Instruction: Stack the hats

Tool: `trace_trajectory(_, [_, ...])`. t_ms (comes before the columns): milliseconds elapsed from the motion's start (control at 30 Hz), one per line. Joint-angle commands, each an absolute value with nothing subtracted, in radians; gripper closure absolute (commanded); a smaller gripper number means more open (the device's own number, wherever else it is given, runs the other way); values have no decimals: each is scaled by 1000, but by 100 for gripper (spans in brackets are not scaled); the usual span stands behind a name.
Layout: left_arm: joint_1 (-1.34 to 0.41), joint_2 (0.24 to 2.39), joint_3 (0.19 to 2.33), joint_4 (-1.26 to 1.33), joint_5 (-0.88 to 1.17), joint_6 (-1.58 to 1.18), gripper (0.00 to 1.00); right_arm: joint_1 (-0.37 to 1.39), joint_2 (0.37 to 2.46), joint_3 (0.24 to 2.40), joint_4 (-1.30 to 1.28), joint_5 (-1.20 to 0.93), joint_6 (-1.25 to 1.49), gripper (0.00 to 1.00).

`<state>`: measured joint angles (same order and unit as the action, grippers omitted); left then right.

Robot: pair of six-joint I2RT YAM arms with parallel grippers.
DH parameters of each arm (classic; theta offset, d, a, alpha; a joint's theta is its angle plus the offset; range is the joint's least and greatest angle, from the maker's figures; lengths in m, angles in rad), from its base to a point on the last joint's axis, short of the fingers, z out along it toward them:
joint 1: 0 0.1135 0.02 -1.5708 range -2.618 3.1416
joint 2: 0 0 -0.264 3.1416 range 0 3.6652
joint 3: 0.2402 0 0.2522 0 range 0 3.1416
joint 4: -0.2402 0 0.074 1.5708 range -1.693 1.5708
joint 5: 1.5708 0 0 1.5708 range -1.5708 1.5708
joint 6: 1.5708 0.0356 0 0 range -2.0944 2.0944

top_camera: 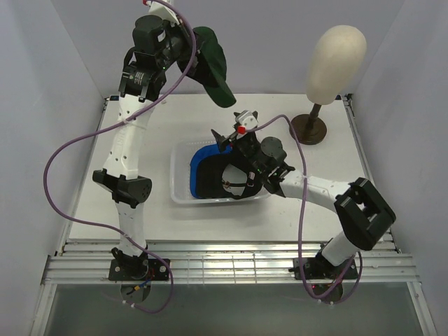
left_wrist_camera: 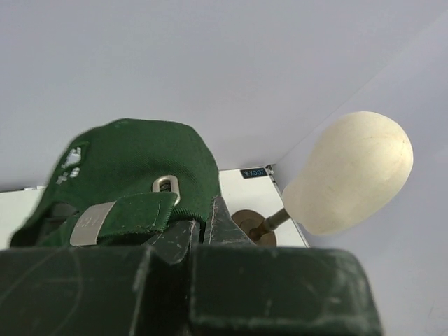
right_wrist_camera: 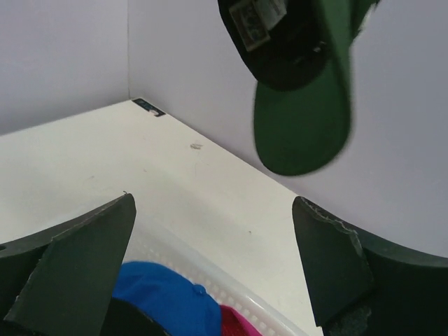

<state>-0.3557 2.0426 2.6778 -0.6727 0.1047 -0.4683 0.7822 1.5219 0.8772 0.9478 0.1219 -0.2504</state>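
Obstacles, yours to steer round:
- Clear plastic tray [top_camera: 180, 185], mid-table, filled with a blue cap, a black cap and a pink cap; your right gripper [right_wrist_camera: 213, 203] sits over it, jaws spread.
- Mannequin head [top_camera: 336, 56] on its stand [top_camera: 311, 128], far right corner.
- Dark green cap [top_camera: 213, 66], pinched in your left gripper [left_wrist_camera: 203, 225], high over the far edge.
- Left arm [top_camera: 126, 150], along the left side.

Free room:
- Bare table [top_camera: 161, 122] between tray and back wall.
- Gap between tray and stand.
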Motion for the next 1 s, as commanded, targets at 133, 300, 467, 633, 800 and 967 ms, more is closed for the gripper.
trace_trajectory(133, [-359, 2000, 2720, -623, 144, -483, 100, 781, 1650, 1086, 1095, 270, -22, 5])
trace_trajectory(300, [-368, 1988, 2721, -609, 182, -486, 100, 773, 1683, 1138, 1066, 276, -11, 6])
trace_trajectory(467, [-368, 1983, 2729, -604, 207, -489, 100, 767, 1724, 1189, 1051, 236, -12, 10])
trace_trajectory(633, [-367, 1979, 2735, -600, 198, -480, 100, 743, 1744, 1209, 1025, 236, -8, 11])
trace_trajectory(800, [-368, 1979, 2737, -600, 218, -485, 100, 723, 1756, 1213, 1019, 221, 35, 22])
trace_trajectory(967, [-368, 1976, 2740, -604, 221, -485, 100, 707, 1773, 1235, 1014, 213, 35, 30])
